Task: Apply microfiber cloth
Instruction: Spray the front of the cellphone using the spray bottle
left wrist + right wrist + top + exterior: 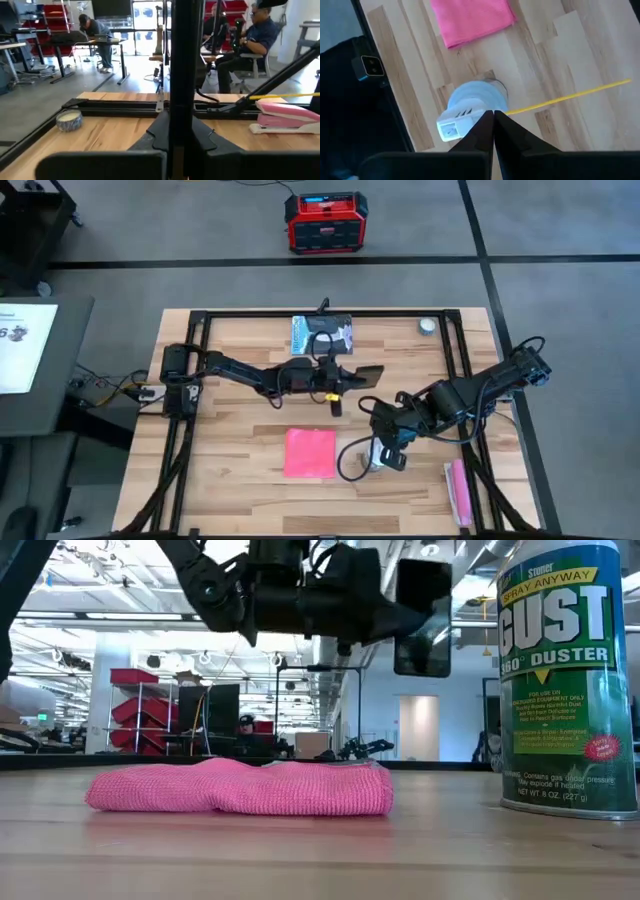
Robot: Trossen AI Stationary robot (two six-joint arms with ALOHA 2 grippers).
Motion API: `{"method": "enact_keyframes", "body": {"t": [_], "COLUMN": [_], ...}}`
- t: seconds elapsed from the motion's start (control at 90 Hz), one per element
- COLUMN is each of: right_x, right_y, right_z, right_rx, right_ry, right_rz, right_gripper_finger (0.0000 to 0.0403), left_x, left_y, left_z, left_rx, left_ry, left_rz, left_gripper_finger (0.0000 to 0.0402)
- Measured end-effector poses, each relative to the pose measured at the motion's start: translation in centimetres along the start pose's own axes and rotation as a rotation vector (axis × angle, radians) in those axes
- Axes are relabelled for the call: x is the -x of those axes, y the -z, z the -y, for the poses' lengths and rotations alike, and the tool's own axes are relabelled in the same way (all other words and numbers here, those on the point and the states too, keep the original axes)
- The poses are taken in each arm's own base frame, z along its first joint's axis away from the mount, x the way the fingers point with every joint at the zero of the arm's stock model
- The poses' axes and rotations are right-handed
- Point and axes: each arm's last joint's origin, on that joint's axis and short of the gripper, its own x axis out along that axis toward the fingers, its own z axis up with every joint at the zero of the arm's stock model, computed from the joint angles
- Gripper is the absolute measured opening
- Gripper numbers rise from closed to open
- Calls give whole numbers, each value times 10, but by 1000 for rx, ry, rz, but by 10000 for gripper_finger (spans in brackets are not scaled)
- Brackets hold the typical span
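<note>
The left hand point(345, 377) gripped a black phone point(366, 376) and held it above the surface point(230, 430), probably presenting it for wiping. The microfiber cloth point(310, 452) lay flat and untouched near the front edge, between the arms. The right hand point(391, 451), fingers closed together and empty, hovered above a duster can point(377, 453) just beside the cloth; the can could obstruct a reach. A pink stapler point(459, 490) lay farther right.

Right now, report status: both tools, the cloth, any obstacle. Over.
Left tool shut on black phone, held above table. Right tool shut, tips at duster can top. Microfiber cloth flat on table, free; can stands beside it.
</note>
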Motion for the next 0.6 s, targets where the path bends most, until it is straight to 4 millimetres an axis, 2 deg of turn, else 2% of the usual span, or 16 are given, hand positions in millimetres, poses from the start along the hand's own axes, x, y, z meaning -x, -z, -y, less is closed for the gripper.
{"method": "enact_keyframes", "body": {"t": [0.189,0.456,0.6], "right_x": [0,0,0], "right_y": [1,1,1], "right_z": [1,1,2], "right_rx": [5,8,6], "right_ry": [14,16,18], "right_rz": [-9,-9,-11], "right_gripper_finger": [0,0,0], "left_x": [-1,-14,-21], "left_y": [0,22,18], "left_z": [0,0,0], "left_rx": [-4,42,39], "left_ry": [6,30,34], "left_rz": [-17,-11,10], "left_gripper_finger": [2,2,2]}}
